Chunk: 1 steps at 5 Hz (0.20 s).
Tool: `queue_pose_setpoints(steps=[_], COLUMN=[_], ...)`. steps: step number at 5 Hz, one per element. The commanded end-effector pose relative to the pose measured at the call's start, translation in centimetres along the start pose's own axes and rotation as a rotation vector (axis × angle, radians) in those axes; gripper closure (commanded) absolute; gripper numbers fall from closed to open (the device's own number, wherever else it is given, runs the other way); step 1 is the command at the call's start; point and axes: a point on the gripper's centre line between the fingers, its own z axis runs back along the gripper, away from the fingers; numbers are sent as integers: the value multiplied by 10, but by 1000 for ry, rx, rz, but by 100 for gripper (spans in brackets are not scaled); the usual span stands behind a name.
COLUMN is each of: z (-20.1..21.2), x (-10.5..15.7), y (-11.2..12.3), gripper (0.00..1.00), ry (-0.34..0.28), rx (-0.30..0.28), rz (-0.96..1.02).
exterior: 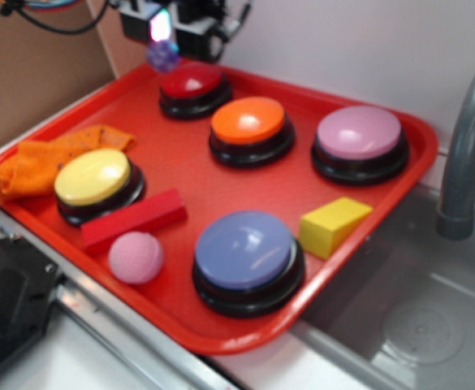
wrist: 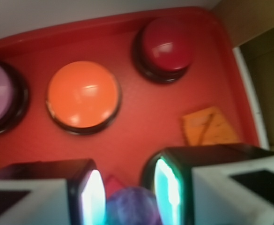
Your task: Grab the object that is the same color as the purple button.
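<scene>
Up above the far edge of the red tray, the gripper hangs in the air with the small purple ball pinched between its fingers, and the wrist view confirms it: the ball sits snug between the two glowing pads, jaws closed against it on both sides. It is clear of the tray, just above the red button. Down below, the orange button and the pink button line up to the right, the big purple button sits near the front, the yellow button at left. Beside them lie a yellow wedge, a red block, a pink ball and an orange cloth.
</scene>
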Motion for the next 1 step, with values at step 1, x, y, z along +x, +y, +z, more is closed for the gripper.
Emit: queue_pose_setpoints(steps=[1], z=[6], x=[2], y=[42], gripper=[100], ry=[-25], rx=[-35], rz=[85])
